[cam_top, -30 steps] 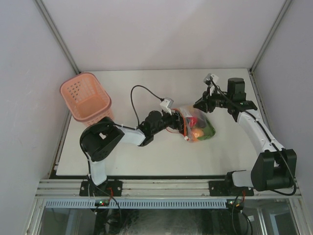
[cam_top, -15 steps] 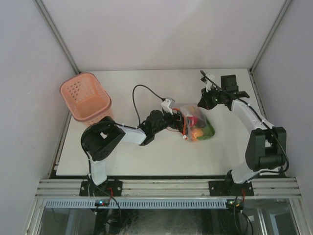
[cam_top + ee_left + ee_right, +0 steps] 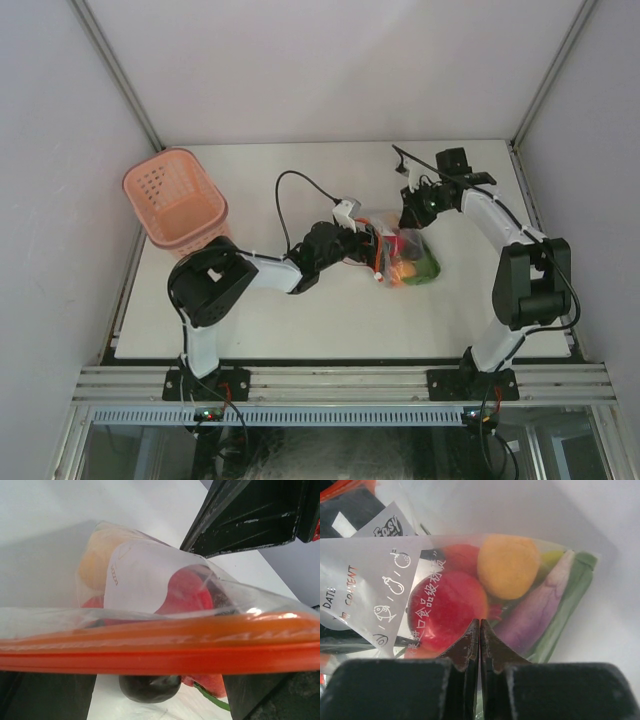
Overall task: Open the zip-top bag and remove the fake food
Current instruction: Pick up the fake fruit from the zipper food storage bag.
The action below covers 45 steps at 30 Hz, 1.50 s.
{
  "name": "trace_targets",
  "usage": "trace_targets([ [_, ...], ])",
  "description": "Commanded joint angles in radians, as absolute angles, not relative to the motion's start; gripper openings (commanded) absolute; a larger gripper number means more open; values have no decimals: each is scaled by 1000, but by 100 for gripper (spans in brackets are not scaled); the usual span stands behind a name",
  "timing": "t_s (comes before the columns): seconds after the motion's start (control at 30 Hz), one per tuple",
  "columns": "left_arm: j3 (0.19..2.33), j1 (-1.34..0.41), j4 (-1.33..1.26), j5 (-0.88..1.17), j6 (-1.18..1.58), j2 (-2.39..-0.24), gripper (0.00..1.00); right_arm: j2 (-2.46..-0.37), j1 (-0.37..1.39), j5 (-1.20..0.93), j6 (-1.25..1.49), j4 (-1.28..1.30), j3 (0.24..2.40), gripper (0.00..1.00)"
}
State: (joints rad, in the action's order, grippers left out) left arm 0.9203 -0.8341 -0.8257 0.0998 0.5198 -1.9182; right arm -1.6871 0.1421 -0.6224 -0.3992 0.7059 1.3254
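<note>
The clear zip-top bag (image 3: 408, 258) lies mid-table with the fake food inside. In the right wrist view I see a red fruit (image 3: 447, 610), a yellow-orange ball (image 3: 510, 565), a purple eggplant (image 3: 535, 615) and a green piece (image 3: 572, 597). My left gripper (image 3: 368, 243) is open. The bag's red-orange zipper strip (image 3: 160, 650) runs across between its fingers (image 3: 45, 695). My right gripper (image 3: 408, 215) sits at the bag's far edge. Its tips (image 3: 480, 622) are shut on the bag's film over the red fruit.
A pink perforated basket (image 3: 175, 197) stands at the table's left edge. A cable loops above the left arm (image 3: 285, 185). White walls enclose the table on three sides.
The right arm lowered to the bag's far edge and its jaws closed. The left jaws opened wider around the zipper strip.
</note>
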Motion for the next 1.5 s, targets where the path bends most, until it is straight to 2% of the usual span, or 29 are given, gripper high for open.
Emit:
trace_targets([
  [0.0,968,-836,-839,83,512,-1931,91,-1703,163,-638,-443,778,1384,0],
  [0.6,982,-836,-827,85,537,-1957,94,-1776,202,-724,-500,910,1454,0],
  [0.87,983,-836,-819,88,540,-1968,92,-1784,200,-738,-498,918,1460,0],
  [1.07,978,-836,-790,83,536,-1964,83,-1779,178,-736,-488,910,1459,0],
  [1.27,941,-830,-777,71,544,-1911,53,-1770,166,-734,-480,899,1457,0],
  [1.3,929,-826,-777,72,552,-1894,50,-1770,165,-733,-480,899,1456,0],
  [1.47,865,-813,-775,62,572,-1812,45,-1768,162,-727,-471,890,1454,0],
])
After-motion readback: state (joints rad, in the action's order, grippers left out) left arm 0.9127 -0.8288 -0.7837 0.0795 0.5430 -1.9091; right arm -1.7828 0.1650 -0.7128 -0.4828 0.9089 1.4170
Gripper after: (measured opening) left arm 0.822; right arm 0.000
